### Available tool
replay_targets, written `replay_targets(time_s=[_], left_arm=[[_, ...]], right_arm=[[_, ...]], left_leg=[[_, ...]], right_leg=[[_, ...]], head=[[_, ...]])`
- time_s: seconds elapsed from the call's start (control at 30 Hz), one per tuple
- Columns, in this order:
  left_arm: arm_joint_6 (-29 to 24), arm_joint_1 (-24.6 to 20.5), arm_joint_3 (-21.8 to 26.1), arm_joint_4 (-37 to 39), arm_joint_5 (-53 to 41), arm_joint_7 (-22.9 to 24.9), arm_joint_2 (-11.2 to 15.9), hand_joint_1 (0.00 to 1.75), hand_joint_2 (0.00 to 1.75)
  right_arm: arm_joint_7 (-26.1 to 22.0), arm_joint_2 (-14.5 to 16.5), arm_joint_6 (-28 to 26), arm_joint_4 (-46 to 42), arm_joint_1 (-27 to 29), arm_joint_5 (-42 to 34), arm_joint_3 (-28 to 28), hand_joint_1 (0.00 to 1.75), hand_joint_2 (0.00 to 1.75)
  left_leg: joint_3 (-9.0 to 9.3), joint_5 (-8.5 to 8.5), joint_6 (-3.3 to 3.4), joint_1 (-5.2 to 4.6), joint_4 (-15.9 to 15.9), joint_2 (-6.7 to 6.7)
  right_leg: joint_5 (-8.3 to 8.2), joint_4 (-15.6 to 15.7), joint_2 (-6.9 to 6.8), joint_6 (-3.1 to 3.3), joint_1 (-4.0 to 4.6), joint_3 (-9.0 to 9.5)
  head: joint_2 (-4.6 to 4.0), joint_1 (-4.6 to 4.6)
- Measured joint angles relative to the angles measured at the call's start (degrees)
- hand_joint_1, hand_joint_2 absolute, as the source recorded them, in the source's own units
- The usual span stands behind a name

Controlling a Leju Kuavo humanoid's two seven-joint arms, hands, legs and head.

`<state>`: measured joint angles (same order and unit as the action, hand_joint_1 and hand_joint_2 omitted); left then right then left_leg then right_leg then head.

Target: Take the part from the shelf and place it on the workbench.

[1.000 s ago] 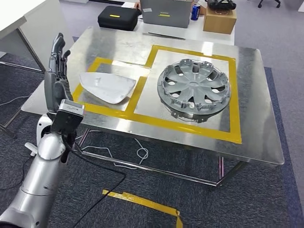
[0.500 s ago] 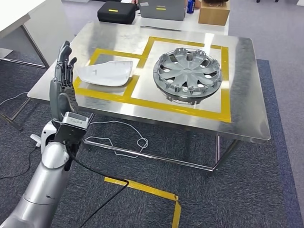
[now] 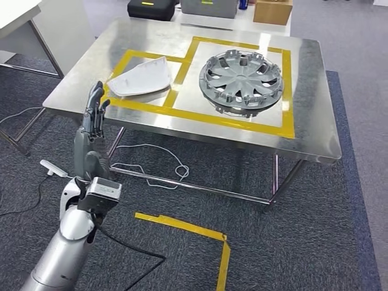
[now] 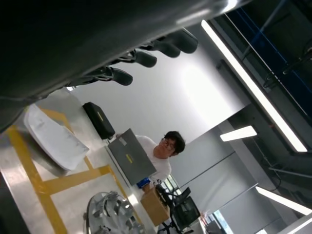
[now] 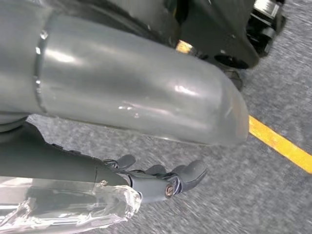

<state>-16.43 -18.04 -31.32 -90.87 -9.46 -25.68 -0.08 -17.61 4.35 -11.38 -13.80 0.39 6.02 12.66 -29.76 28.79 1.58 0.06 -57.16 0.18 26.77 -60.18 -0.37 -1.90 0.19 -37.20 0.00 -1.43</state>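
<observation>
Fingers (image 3: 94,104) of the left hand (image 3: 90,142) stand apart and empty, just beside the table's (image 3: 316,103) near left edge; a careless swing could clip it. The white part (image 3: 139,77) lies in the left taped box. Whether the right hand (image 5: 150,181) holds anything, I cannot tell.

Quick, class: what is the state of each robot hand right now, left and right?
Left hand: open, fingers apart, holding nothing, raised in front of the workbench.
Right hand: cannot be told; its fingers lie beside a clear plastic-wrapped thing, grip unclear.
</observation>
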Motion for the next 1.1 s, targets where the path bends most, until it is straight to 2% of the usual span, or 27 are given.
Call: replay_targets(time_s=[0.07, 0.1, 0.13, 0.17, 0.2, 0.23, 0.27, 0.33, 0.37, 0.43, 0.47, 0.5, 0.53, 0.6, 0.63, 0.67, 0.7, 0.73, 0.77, 0.8, 0.83, 0.87, 0.97, 1.0, 1.03, 1.1], left_arm=[[0.0, 0.5, -0.5, -0.2, 0.1, -0.1, -0.1, 0.00, 0.00], [0.0, 0.8, -0.6, -0.3, 0.1, -0.1, -0.1, 0.00, 0.00], [0.0, 1.0, -0.8, -0.3, 0.2, -0.1, -0.1, 0.00, 0.00], [0.1, 1.3, -1.0, -0.4, 0.2, -0.1, -0.1, 0.00, 0.00], [0.1, 1.5, -1.1, -0.4, 0.3, -0.1, -0.1, 0.00, 0.00], [0.1, 1.7, -1.2, -0.5, 0.4, -0.2, -0.1, 0.00, 0.00], [0.1, 1.8, -1.2, -0.6, 0.5, -0.2, -0.1, 0.00, 0.00], [0.1, 1.9, -1.3, -0.8, 0.7, -0.3, -0.1, 0.00, 0.00], [0.1, 2.0, -1.4, -0.9, 0.8, -0.3, -0.1, 0.00, 0.00], [0.2, 2.2, -1.5, -0.9, 0.9, -0.4, -0.2, 0.00, 0.00], [0.2, 2.3, -1.5, -1.0, 1.0, -0.4, -0.2, 0.00, 0.00], [0.2, 2.4, -1.5, -1.0, 1.0, -0.4, -0.2, 0.00, 0.00], [0.2, 2.4, -1.6, -1.0, 1.0, -0.4, -0.2, 0.00, 0.00], [0.2, 2.6, -1.6, -1.0, 1.0, -0.4, 0.0, 0.00, 0.00], [0.2, 2.8, -1.6, -1.0, 1.1, -0.4, 0.0, 0.00, 0.00], [0.3, 2.9, -1.6, -1.0, 1.3, -0.2, 0.0, 0.00, 0.00], [0.6, 3.1, -1.6, -1.0, 1.9, 0.1, 0.1, 0.00, 0.00], [1.1, 3.3, -1.7, -1.0, 2.8, 0.6, 0.0, 0.00, 0.00], [1.7, 3.6, -1.7, -1.0, 4.0, 1.4, -0.1, 0.00, 0.00], [2.3, 4.1, -1.8, -1.0, 5.3, 2.2, -0.3, 0.00, 0.00], [2.9, 4.6, -1.9, -1.0, 6.7, 2.9, -0.6, 0.00, 0.00], [3.3, 5.2, -2.1, -1.0, 8.0, 3.6, -0.8, 0.00, 0.00], [4.2, 7.2, -2.8, -0.6, 10.8, 5.0, -1.4, 0.00, 0.00], [4.3, 7.8, -3.0, -0.4, 11.4, 5.3, -1.5, 0.00, 0.00], [4.2, 8.5, -3.1, 0.0, 11.9, 5.6, -1.6, 0.00, 0.00], [4.1, 9.9, -3.3, 1.1, 12.9, 6.2, -1.6, 0.00, 0.00]], right_arm=[[0.0, 0.0, 0.0, 0.0, 0.0, 0.0, 0.0, 0.00, 0.00], [0.0, 0.0, 0.0, 0.0, 0.0, 0.0, 0.0, 0.00, 0.00], [0.1, 0.1, 0.0, 0.0, 0.0, 0.0, 0.0, 0.00, 0.00], [0.1, 0.1, 0.0, 0.0, 0.0, 0.0, 0.0, 0.00, 0.00], [0.1, 0.1, 0.0, 0.0, 0.1, -0.1, 0.0, 0.00, 0.00], [0.1, 0.1, -0.1, 0.0, 0.0, -0.1, 0.0, 0.00, 0.00], [0.1, 0.1, -0.1, 0.0, 0.0, -0.2, 0.0, 0.00, 0.00], [0.0, 0.1, -0.2, 0.0, -0.1, -0.2, -0.1, 0.00, 0.00], [0.0, 0.1, -0.3, 0.0, -0.1, -0.3, -0.1, 0.00, 0.00], [0.0, 0.1, -0.3, 0.0, 0.0, -0.3, -0.1, 0.00, 0.00], [0.0, 0.2, -0.3, 0.0, 0.0, -0.3, -0.1, 0.00, 0.00], [0.0, 0.3, -0.3, 0.0, 0.1, -0.4, -0.1, 0.00, 0.00], [0.0, 0.3, -0.3, 0.0, 0.1, -0.4, -0.1, 0.00, 0.00], [0.0, 0.3, -0.3, 0.0, 0.0, -0.4, -0.2, 0.00, 0.00], [0.0, 0.3, -0.3, 0.0, 0.0, -0.5, -0.2, 0.00, 0.00], [0.1, 0.3, -0.3, 0.0, 0.1, -0.5, -0.2, 0.00, 0.00], [0.1, 0.3, -0.4, 0.0, 0.1, -0.6, -0.2, 0.00, 0.00], [0.1, 0.3, -0.5, 0.0, 0.1, -0.8, -0.2, 0.00, 0.00], [0.1, 0.3, -0.6, 0.0, 0.1, -1.1, -0.3, 0.00, 0.00], [0.1, 0.4, -0.7, 0.0, 0.1, -1.4, -0.4, 0.00, 0.00], [0.1, 0.4, -0.8, 0.0, 0.1, -1.7, -0.6, 0.00, 0.00], [0.1, 0.4, -0.9, 0.0, 0.2, -2.0, -0.8, 0.00, 0.00], [0.1, 0.5, -1.1, 0.0, 0.5, -2.7, -1.4, 0.00, 0.00], [0.1, 0.5, -1.2, 0.0, 0.7, -2.9, -1.6, 0.00, 0.00], [0.1, 0.5, -1.3, 0.0, 0.8, -3.1, -1.9, 0.00, 0.00], [0.2, 0.5, -1.5, 0.0, 0.9, -3.5, -2.3, 0.00, 0.00]], left_leg=[[-1.26, -1.06, 0.55, 0.00, 0.1, 0.10], [-1.91, -1.54, 0.67, -0.09, 0.0, 0.10], [-2.59, -2.05, 0.71, -0.20, 0.0, 0.11], [-3.27, -2.56, 0.74, -0.32, 0.0, 0.11], [-3.89, -3.01, 0.74, -0.44, 0.0, 0.09], [-4.43, -3.42, 0.71, -0.57, 0.0, 0.06], [-4.84, -3.77, 0.65, -0.66, 0.0, 0.03], [-5.39, -4.47, 0.27, -0.75, -0.1, 0.03], [-5.61, -4.91, -0.04, -0.64, 0.0, 0.06], [-5.99, -5.66, -0.71, -0.41, 0.2, 0.09], [-6.23, -5.34, -1.02, -0.35, 0.1, 0.03], [-6.67, -4.16, -1.31, -0.33, -0.7, -0.05], [-7.40, -2.17, -1.60, -0.27, -2.8, -0.12], [-9.37, 2.55, -2.23, 0.06, -9.6, -0.18], [-10.09, 3.89, -2.53, 0.26, -12.8, -0.18], [-10.15, 4.07, -2.83, 0.46, -14.7, -0.18], [-9.48, 3.25, -3.09, 0.64, -14.7, -0.18], [-7.65, 1.65, -3.37, 0.89, -12.5, -0.17], [-5.32, 0.41, -3.63, 1.11, -8.9, -0.16], [-3.15, -0.24, -3.69, 1.16, -5.4, -0.21], [-1.47, -0.44, -3.55, 1.19, -2.5, -0.25], [-0.86, -0.04, -3.22, 1.11, -1.3, -0.30], [-1.19, -0.09, -1.77, 0.98, -0.8, -0.25], [-1.38, -0.34, -1.31, 1.01, -0.8, -0.17], [-1.61, -0.62, -0.85, 1.06, -0.7, -0.04], [-2.18, -1.02, -0.24, 0.94, -0.7, 0.30]], right_leg=[[5.26, -6.2, 0.14, -0.63, -0.20, -2.16], [7.32, -9.9, 0.16, -0.80, -0.28, -3.06], [8.26, -12.8, 0.15, -0.88, -0.33, -3.52], [7.92, -14.1, 0.16, -0.84, -0.33, -3.22], [6.55, -13.3, 0.17, -0.67, -0.30, -1.96], [4.79, -10.7, 0.19, -0.32, -0.22, 0.22], [3.55, -6.8, 0.25, 0.22, -0.06, 3.00], [3.10, 0.9, 0.32, 1.22, 0.34, 8.14], [3.39, 3.1, 0.36, 1.56, 0.57, 9.45], [3.02, 4.9, 0.38, 1.95, 0.72, 9.90], [2.50, 5.6, 0.35, 2.20, 0.61, 9.85], [1.97, 6.2, 0.27, 2.52, 0.42, 9.78], [1.52, 6.7, 0.19, 2.80, 0.21, 9.61], [0.85, 6.5, 0.06, 3.09, 0.16, 8.72], [0.64, 6.3, 0.03, 3.05, 0.11, 8.15], [0.47, 6.0, 0.01, 2.96, 0.01, 7.57], [0.37, 5.6, 0.00, 2.85, -0.12, 7.04], [0.34, 5.1, 0.02, 2.67, -0.30, 6.48], [0.34, 4.5, 0.05, 2.43, -0.43, 6.00], [0.37, 4.0, 0.11, 2.09, -0.47, 5.48], [0.37, 3.4, 0.18, 1.71, -0.47, 5.01], [0.31, 3.0, 0.24, 1.35, -0.40, 4.62], [0.32, 2.4, 0.32, 0.40, -0.51, 3.81], [1.19, 1.4, 0.32, 0.11, -0.61, 3.22], [2.77, -0.8, 0.31, -0.14, -0.70, 2.14], [6.76, -7.8, 0.29, -0.50, -0.79, -0.89]], head=[[0.00, -0.23], [0.00, -0.29], [0.00, -0.29], [0.00, -0.29], [0.00, -0.30], [0.00, -0.29], [0.00, -0.28], [0.00, -0.26], [0.00, -0.23], [0.00, -0.28], [0.00, -0.23], [0.00, -0.17], [0.00, -0.03], [0.00, 0.16], [0.00, 0.20], [0.00, 0.18], [0.00, 0.20], [0.00, 0.20], [0.00, 0.22], [0.00, 0.25], [0.00, 0.23], [0.00, 0.25], [0.00, 0.21], [0.00, 0.09], [0.00, -0.03], [0.00, -0.27]])
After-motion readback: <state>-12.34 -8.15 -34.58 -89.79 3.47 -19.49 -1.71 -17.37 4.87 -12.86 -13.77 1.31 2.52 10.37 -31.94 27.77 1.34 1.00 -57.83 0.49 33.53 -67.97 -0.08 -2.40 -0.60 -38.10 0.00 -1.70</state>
